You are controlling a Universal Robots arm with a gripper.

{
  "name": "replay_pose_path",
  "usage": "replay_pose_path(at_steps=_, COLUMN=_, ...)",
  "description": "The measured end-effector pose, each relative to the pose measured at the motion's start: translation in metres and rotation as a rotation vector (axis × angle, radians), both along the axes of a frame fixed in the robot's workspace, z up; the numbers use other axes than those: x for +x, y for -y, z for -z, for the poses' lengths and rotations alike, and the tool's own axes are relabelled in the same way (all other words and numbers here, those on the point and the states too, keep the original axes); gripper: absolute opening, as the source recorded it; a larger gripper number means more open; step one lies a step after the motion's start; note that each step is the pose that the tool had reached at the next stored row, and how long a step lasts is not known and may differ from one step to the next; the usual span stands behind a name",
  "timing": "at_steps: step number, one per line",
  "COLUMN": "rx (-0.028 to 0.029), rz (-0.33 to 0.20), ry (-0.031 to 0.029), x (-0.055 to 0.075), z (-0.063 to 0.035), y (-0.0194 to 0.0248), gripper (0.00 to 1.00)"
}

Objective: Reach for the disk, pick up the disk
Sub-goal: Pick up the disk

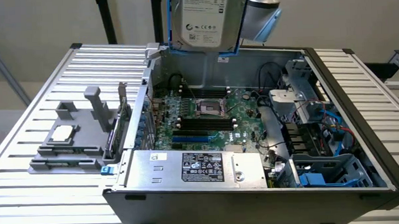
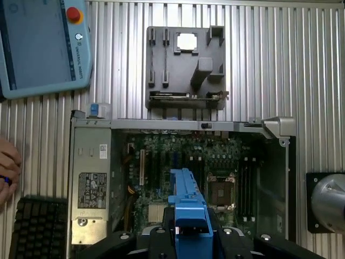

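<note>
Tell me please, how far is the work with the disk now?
The reach and the pick look done: the disk hangs upright above the open computer case, clear of it, and its blue bracket sits at the pincer in the wrist view. In hand: it is held in the air. Setting it down looks left.
</note>
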State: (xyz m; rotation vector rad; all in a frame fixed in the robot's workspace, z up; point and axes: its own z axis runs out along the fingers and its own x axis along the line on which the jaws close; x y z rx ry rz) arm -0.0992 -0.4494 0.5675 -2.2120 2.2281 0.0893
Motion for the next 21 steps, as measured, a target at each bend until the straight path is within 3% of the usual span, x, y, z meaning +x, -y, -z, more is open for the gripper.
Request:
replay_pose_path(at_steps=5, rx=0.0000, rz=0.000, ry=0.0000, x=0.019, z=0.0011, y=0.0108, gripper=0.33)
replay_pose_path(at_steps=21, rx=0.0001, rz=0.000, ry=0.0001, x=0.092, z=0.0062, y=0.0347, gripper=0.33)
